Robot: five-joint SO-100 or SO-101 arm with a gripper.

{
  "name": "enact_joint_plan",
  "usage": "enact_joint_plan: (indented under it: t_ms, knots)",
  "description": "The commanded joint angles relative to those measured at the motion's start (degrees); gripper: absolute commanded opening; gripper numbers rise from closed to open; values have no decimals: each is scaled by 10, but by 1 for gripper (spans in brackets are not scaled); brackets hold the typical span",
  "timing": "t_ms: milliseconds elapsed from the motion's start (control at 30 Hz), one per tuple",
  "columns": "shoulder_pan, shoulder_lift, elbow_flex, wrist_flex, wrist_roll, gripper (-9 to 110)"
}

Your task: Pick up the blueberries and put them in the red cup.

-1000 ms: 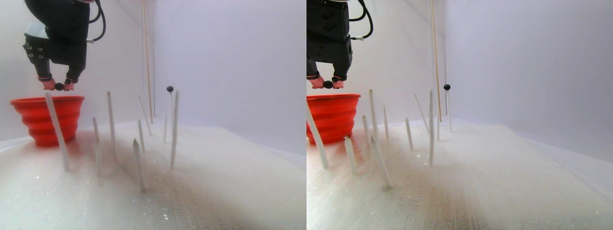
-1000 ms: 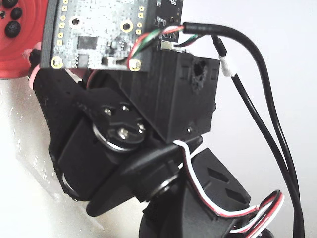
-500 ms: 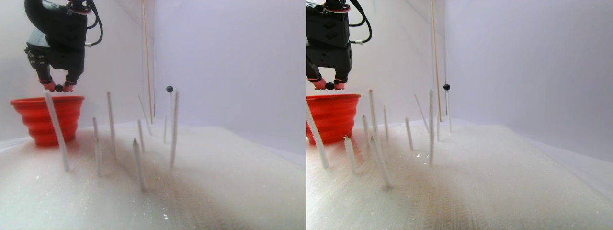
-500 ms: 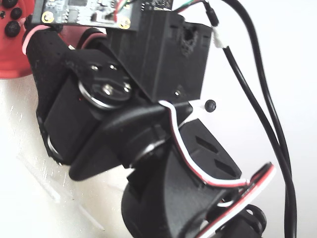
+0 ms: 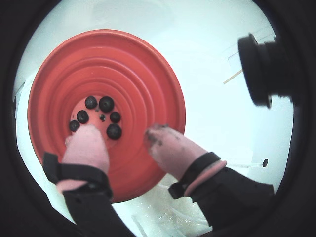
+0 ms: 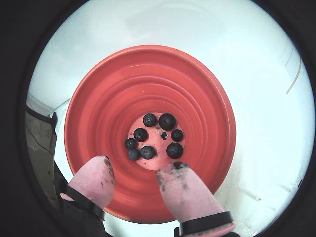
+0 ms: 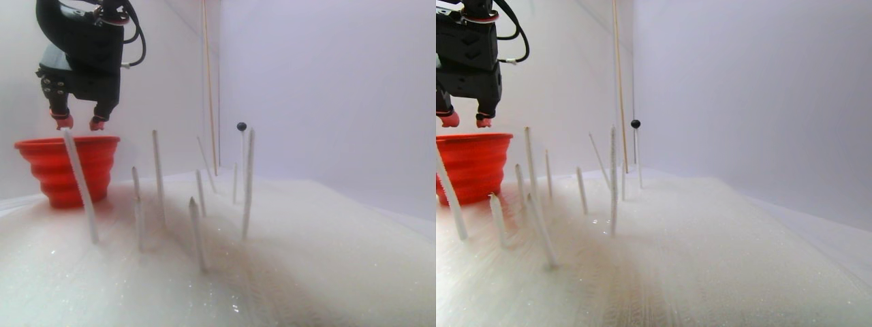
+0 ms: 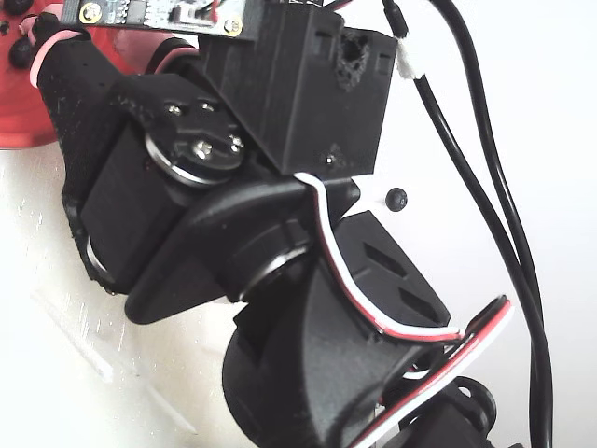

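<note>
The pincer is hanging wide open and empty just above the red cup, where eight blueberries are lying. One berry is sitting on a far stalk; reaching it likely comes next.

counter = white, glittery, finely ribbed sheet, fills the lower part of both halves of the stereo pair view, white walls behind. red cup sits directly on it at far left, upright, stepped sides narrowing toward the base. thin white sticks stand up out of the surface in a loose cluster just right of the cup, some tilted, different heights. one dark blueberry sits on top of a stick further back. tall thin wooden rod stands upright by the back wall. counter right of the sticks shows only the ribbed sheet
</note>
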Motion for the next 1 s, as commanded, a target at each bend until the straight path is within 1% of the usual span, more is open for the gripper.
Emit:
enact_joint_plan:
  t_ms: [0,400,967]
  knots:
    - [-9,65,-4,-14,-1,17]
    - [14,131,59,-9,-18,17]
    - [44,233,131,28,-28,16]
